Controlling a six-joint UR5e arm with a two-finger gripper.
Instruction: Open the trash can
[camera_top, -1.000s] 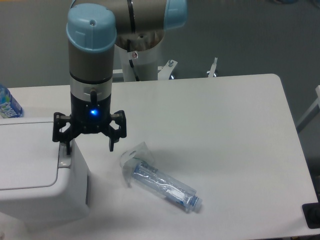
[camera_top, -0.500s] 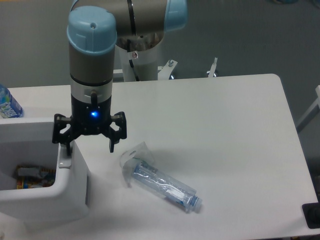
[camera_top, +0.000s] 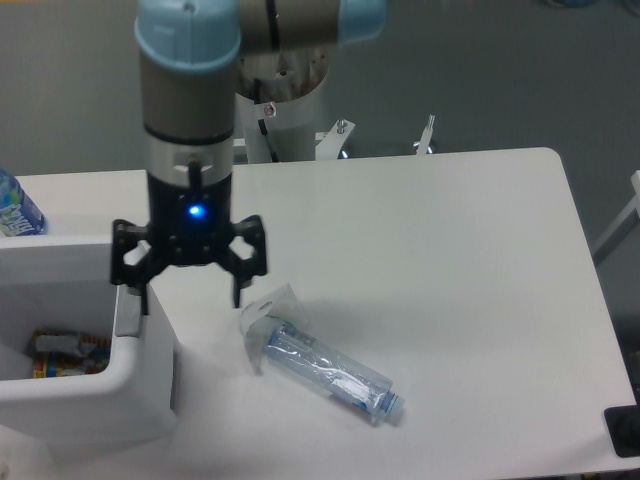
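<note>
The trash can (camera_top: 140, 385) is a boxy white bin at the table's left front, and its top now stands open, showing colourful litter (camera_top: 65, 355) inside. A grey push-bar strip (camera_top: 127, 310) runs along its right top edge. My gripper (camera_top: 187, 295) hangs over that edge, open, one finger above the strip and the other outside the bin over the table. Nothing is between the fingers.
A clear crushed plastic bottle (camera_top: 325, 368) lies on the white table (camera_top: 440, 260) just right of the gripper. Part of a blue-labelled bottle (camera_top: 15, 210) shows at the far left edge. The arm's base (camera_top: 285, 120) stands behind the table.
The flat lid that covered the bin a second ago is gone from the top, and the inside shows. The gripper has since risen slightly and shifted a little right.
</note>
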